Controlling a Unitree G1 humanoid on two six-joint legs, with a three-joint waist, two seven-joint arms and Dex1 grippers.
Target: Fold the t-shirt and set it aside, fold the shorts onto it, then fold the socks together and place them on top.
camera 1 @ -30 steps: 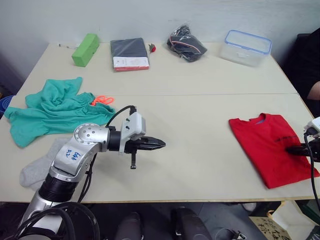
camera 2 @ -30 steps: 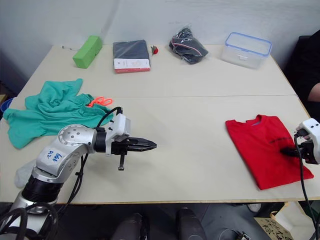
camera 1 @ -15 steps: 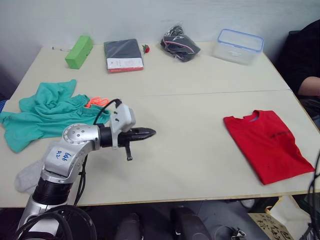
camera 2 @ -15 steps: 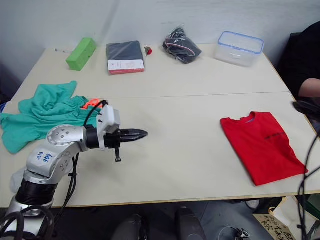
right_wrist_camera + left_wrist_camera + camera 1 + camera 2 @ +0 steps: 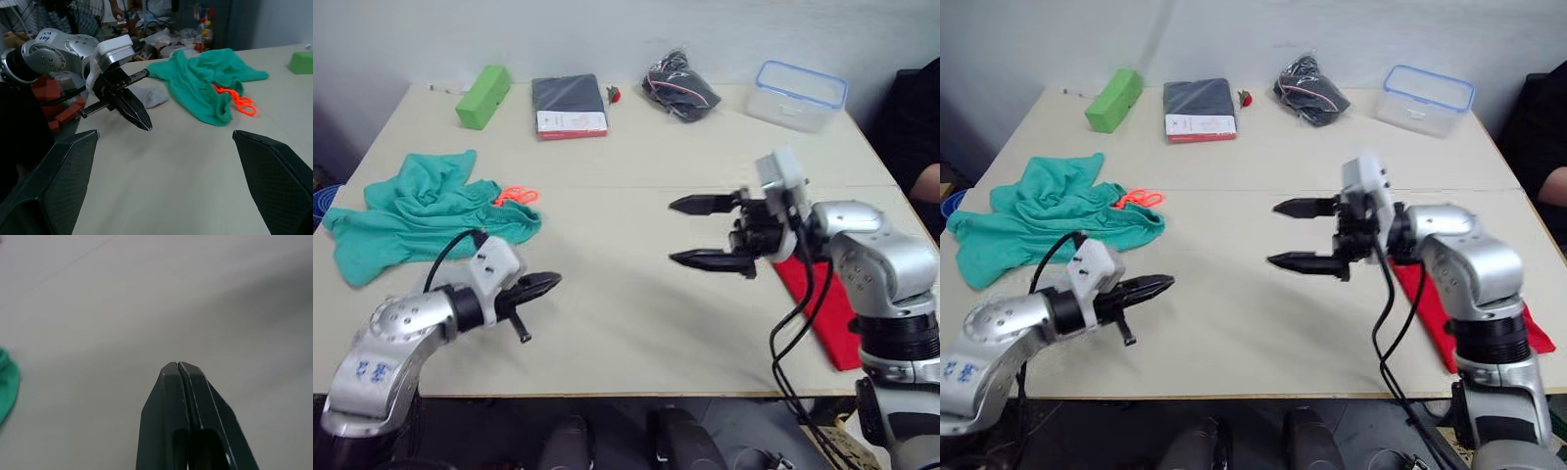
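Left claw (image 5: 543, 285), pressed together, has drawn back low over the near surface (image 5: 626, 313). Right claw (image 5: 695, 231), spread wide and empty, has swung in from the folded t-shirt (image 5: 822, 304), now set aside at the right edge. Shorts (image 5: 421, 211) lie crumpled far left, a sock (image 5: 149, 95) beside them. Shorts look next.
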